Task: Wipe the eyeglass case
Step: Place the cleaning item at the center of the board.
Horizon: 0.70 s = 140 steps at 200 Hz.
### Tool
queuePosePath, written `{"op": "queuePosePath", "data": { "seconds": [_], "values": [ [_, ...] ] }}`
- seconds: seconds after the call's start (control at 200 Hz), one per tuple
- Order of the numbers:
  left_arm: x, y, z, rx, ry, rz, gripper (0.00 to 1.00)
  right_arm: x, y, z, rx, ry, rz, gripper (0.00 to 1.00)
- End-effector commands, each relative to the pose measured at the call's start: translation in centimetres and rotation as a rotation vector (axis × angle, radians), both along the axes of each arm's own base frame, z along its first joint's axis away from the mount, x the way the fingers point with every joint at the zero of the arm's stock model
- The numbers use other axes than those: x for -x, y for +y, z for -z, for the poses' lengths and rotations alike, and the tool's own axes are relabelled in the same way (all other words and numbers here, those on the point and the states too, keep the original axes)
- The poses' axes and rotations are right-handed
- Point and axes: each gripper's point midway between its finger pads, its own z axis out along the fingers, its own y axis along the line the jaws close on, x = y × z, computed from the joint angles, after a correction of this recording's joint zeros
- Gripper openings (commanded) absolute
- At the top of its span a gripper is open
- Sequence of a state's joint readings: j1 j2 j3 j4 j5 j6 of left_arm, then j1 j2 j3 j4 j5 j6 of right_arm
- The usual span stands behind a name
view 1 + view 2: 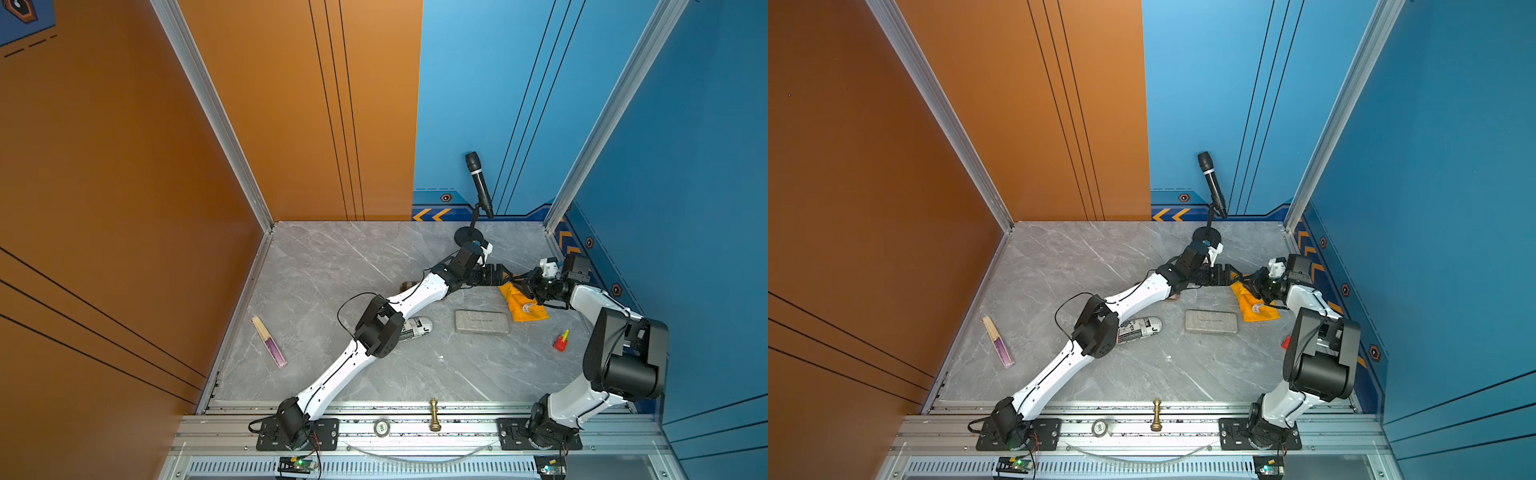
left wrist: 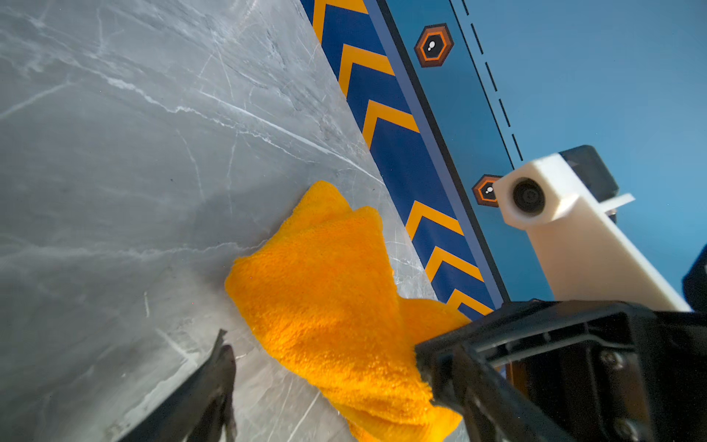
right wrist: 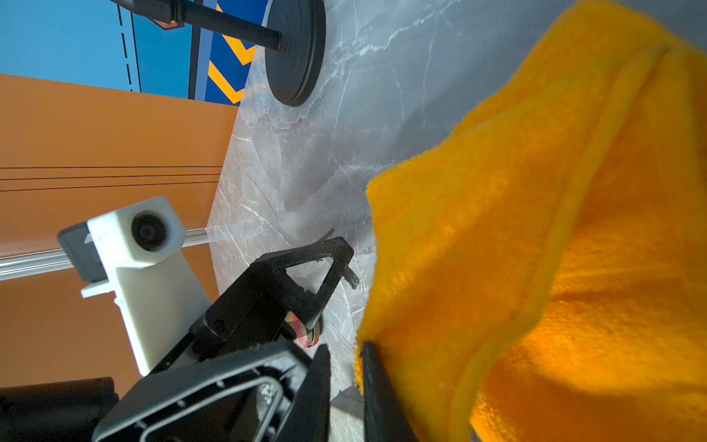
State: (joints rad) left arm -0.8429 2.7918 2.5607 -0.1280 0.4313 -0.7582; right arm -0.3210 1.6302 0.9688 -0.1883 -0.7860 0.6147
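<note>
Right wrist view shows my left gripper [image 3: 340,256] spread wide beside the yellow cloth [image 3: 535,248], maybe to take it; I cannot tell if my right gripper [image 3: 344,356] pinches it.

Microphone [image 1: 481,187] at the desk's [image 1: 332,266] back edge, folded fan [image 1: 269,341] along its left edge, small red thing [image 1: 560,341] near the right edge.

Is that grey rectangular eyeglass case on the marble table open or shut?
Shut. In both top views the grey rectangular eyeglass case lies flat as one closed block: no raised lid, no inside showing.
</note>
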Motion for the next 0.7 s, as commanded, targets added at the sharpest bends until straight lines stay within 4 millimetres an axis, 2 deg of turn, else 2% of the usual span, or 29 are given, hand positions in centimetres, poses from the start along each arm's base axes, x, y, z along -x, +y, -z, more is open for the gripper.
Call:
{"op": "queuePosePath", "data": {
  "seconds": [0.0, 0.09, 0.22, 0.3, 0.471, 0.576, 0.696],
  "values": [
    [2.2, 0.1, 3.2, -0.111, 0.038, 0.052, 0.87, -0.7, 0.9, -4.0, -0.025, -0.145, -0.045, 0.18],
    [2.0, 0.4, 2.9, -0.129, 0.016, 0.051, 0.87, -0.2, 1.0, -3.9, -0.015, -0.137, -0.053, 0.17],
    [0.3, 1.5, 1.8, -0.095, 0.015, -0.003, 0.87, 0.3, 0.8, -3.0, 0.002, -0.109, -0.053, 0.18],
    [0.1, 1.8, 1.5, -0.120, -0.008, 0.003, 0.87, 0.4, 0.9, -2.9, -0.005, -0.109, -0.053, 0.18],
    [-0.7, 2.8, 0.9, -0.124, -0.014, -0.013, 0.87, 0.3, 0.6, -3.5, 0.005, -0.121, -0.042, 0.18],
    [-1.1, 4.5, 1.1, -0.210, -0.078, -0.022, 0.88, 0.2, 0.3, -3.6, 0.004, -0.117, -0.031, 0.18],
    [-2.2, 7.0, -0.1, -0.269, -0.188, -0.026, 0.91, 0.2, -0.2, -3.2, 0.003, -0.102, -0.014, 0.19]
  ]
}}
